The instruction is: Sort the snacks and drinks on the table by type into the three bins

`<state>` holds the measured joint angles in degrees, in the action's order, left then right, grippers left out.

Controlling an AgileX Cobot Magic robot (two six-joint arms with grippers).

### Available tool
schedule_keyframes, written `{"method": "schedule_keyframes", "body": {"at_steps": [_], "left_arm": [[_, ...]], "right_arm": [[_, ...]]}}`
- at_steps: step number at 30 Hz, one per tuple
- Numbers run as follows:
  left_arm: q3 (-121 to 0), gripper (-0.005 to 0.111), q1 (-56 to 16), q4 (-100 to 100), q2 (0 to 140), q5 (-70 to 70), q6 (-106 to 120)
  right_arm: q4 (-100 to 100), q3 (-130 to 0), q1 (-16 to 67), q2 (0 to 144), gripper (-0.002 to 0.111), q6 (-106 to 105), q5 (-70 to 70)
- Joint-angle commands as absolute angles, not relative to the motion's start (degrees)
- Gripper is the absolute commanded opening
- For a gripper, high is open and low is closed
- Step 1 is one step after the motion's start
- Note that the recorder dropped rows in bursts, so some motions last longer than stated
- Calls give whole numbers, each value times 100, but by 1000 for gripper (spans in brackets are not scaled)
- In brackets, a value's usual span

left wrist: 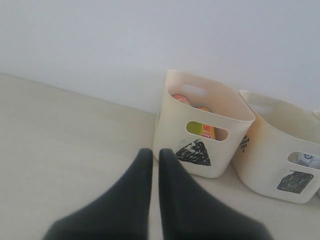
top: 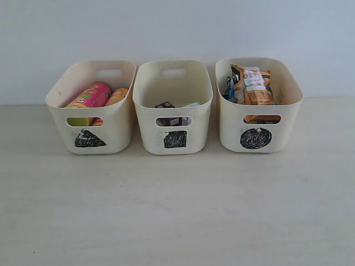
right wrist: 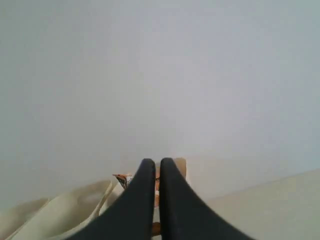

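Triangle bin (top: pixel 60 128): far left on the desk (top: pixel 177 210). Holds a pink chip tube (top: pixel 91 95) and a yellow-orange chip tube (top: pixel 117 95), both leaning inside.
Square bin (top: pixel 145 130): middle of the row. Holds a dark purple drink carton (top: pixel 165 105) and a white-blue drink carton (top: pixel 191 105), both low inside.
Circle bin (top: pixel 230 130): far right. Holds an orange-brown snack bag (top: pixel 256 86) standing above the rim, with a blue snack bag (top: pixel 228 88) beside it.
Loose items: none show on the desk outside the bins; sorting looks complete.
Left end effector (left wrist: pixel 155 152): closed, empty, over the desk near the triangle bin.
Right end effector (right wrist: pixel 154 162): closed, empty, pointed towards the circle bin, with the orange-brown bag showing just past its tips.
Risk, bags: the tall bags sit loosely, so a low sweep by the right arm could catch one and tip it out.
Risk, bins: the tubs look light and could slide or knock together if an arm nudges one.
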<state>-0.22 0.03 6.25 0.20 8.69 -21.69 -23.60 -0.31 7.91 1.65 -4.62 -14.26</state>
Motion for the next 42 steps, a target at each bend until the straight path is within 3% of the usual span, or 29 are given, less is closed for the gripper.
{"method": "schedule_keyframes", "body": {"at_steps": [1,13,19,31,35,42], "left_arm": [[0,4,38,577,0,862,-2095],[0,4,38,577,0,862,-2095],[0,4,38,577,0,862,-2095],[0,4,38,577,0,862,-2095],[0,4,38,577,0,862,-2095],[0,4,38,577,0,769,-2094]], "right_arm": [[-2124,0,797,0,0,-590,-1153],[-1360,0,797,0,0,-1231,431],[-1318,0,797,0,0,-1260,297],[-1164,0,797,0,0,-1086,1037],[-1181,0,797,0,0,-665,1981],[-1168,0,797,0,0,-681,2045]]}}
